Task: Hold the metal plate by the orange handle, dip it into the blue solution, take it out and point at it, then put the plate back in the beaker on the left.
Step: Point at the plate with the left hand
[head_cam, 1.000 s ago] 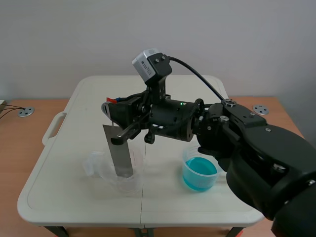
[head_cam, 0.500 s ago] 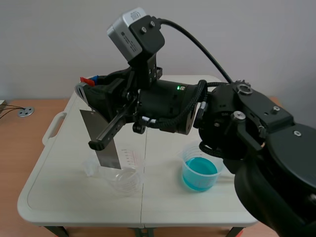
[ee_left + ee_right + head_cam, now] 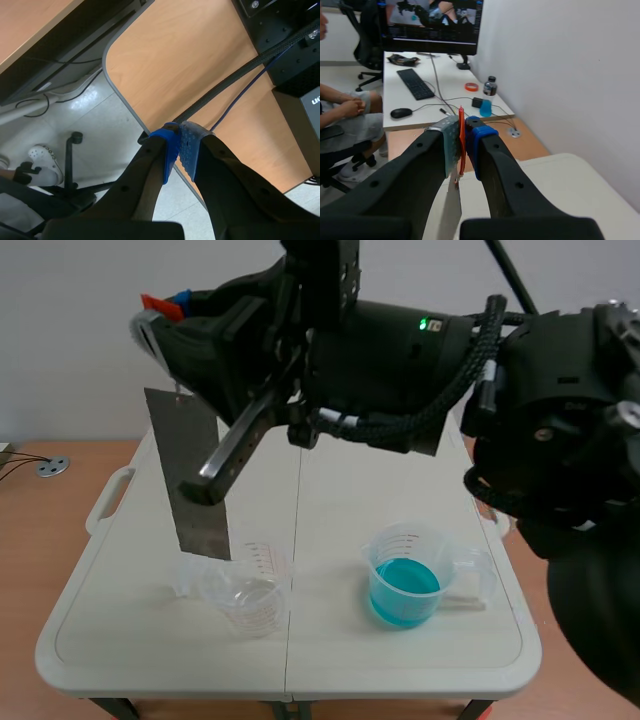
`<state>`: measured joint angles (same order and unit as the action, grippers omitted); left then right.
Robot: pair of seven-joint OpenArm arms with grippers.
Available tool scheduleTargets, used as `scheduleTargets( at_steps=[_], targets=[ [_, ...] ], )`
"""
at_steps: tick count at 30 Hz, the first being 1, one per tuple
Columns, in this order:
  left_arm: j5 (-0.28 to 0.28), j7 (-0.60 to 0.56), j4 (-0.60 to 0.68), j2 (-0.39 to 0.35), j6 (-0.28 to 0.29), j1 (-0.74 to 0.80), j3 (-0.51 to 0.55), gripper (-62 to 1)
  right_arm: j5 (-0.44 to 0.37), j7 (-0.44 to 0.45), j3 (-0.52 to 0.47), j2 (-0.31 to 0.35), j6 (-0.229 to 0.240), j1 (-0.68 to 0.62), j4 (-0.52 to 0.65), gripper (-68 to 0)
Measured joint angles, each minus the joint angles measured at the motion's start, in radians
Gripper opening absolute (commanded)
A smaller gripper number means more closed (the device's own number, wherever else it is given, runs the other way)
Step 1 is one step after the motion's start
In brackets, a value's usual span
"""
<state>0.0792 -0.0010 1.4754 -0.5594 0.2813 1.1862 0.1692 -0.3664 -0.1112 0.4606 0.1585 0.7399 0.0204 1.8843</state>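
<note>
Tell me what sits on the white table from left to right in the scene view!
Table's side handle → empty clear beaker → beaker of blue solution. The metal plate hangs above, overlapping the empty clear beaker, so it's left out.

An office used as a lab is indicated: a monitor [image 3: 430,25], keyboard [image 3: 417,84] and mouse [image 3: 401,113] are set on a white surface [image 3: 420,112], with a swivel chair [image 3: 365,35] near it.

Right tool [image 3: 168,310] and metal plate [image 3: 188,512] higher — seemingly clear of beaker [image 3: 250,602].
</note>
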Motion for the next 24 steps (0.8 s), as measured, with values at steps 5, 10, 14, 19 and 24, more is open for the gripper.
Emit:
scheduleTargets(
  at_steps=[5, 10, 14, 19, 24],
  targets=[
    [0.000, 0.000, 0.087, -0.001, 0.000, 0.000, 0.088, -58.1, -0.010, -0.003, -0.061, 0.026, -0.001, -0.019, 0.056, -66.2],
    [0.000, 0.000, 0.182, -0.006, 0.000, 0.000, 0.175, -58.1, -0.065, -0.003, -0.122, 0.101, 0.000, -0.019, 0.077, -66.2],
    [0.000, 0.000, 0.256, -0.006, 0.000, 0.000, 0.221, -58.1, -0.124, -0.003, -0.170, 0.171, 0.000, -0.019, 0.077, -66.2],
    [0.000, 0.000, 0.339, -0.009, 0.000, 0.000, 0.246, -58.1, -0.199, 0.020, -0.240, 0.251, 0.000, -0.049, 0.078, -66.2],
    [0.000, -0.051, 0.432, -0.009, 0.008, -0.014, 0.246, -58.2, -0.270, 0.044, -0.311, 0.329, 0.000, -0.100, 0.087, -66.2]
  ],
)
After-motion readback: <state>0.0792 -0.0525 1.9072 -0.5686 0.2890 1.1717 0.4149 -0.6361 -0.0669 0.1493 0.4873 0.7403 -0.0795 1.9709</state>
